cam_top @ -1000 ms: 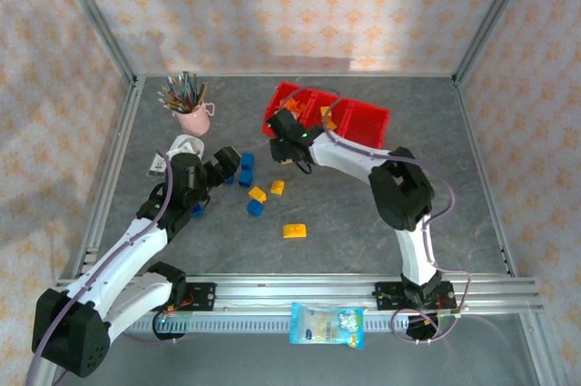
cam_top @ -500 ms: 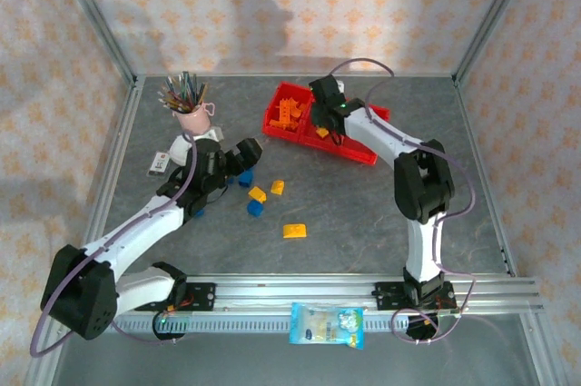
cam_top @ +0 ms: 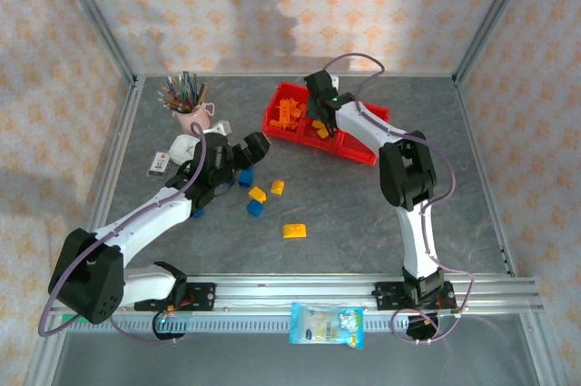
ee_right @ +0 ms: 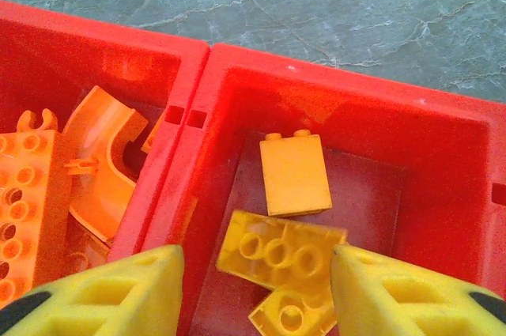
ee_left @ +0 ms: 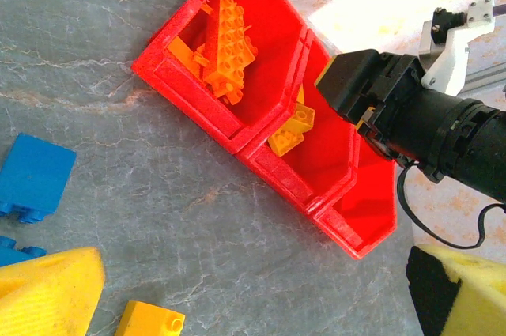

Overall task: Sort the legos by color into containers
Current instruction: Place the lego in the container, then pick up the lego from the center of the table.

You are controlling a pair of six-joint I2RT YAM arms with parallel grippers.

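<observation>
The three joined red containers (cam_top: 356, 143) lie at the back centre. My right gripper (cam_top: 320, 103) hangs open over the middle bin (ee_right: 443, 194), where three yellow legos (ee_right: 294, 174) (ee_right: 281, 253) (ee_right: 304, 314) lie below and between its spread fingers (ee_right: 103, 296). The left bin holds orange legos (ee_right: 99, 158) (ee_left: 225, 43); the third bin (ee_left: 368, 209) looks bare. My left gripper (cam_top: 257, 145) is open above the floor with nothing in it. Loose legos lie near it: blue (cam_top: 245, 175) (cam_top: 255, 209) (ee_left: 35, 174) and yellow.
A pink cup of pencils (cam_top: 188, 104) stands at the back left, with a white object (cam_top: 186, 143) beside the left arm. Another small yellow brick (cam_top: 278, 187) and a blue one (cam_top: 197, 212) lie on the grey floor. A plastic packet (cam_top: 327, 324) rests on the front rail.
My right gripper swung from the bins' front-left corner to above the middle bin. My left gripper reached further right, past the blue legos.
</observation>
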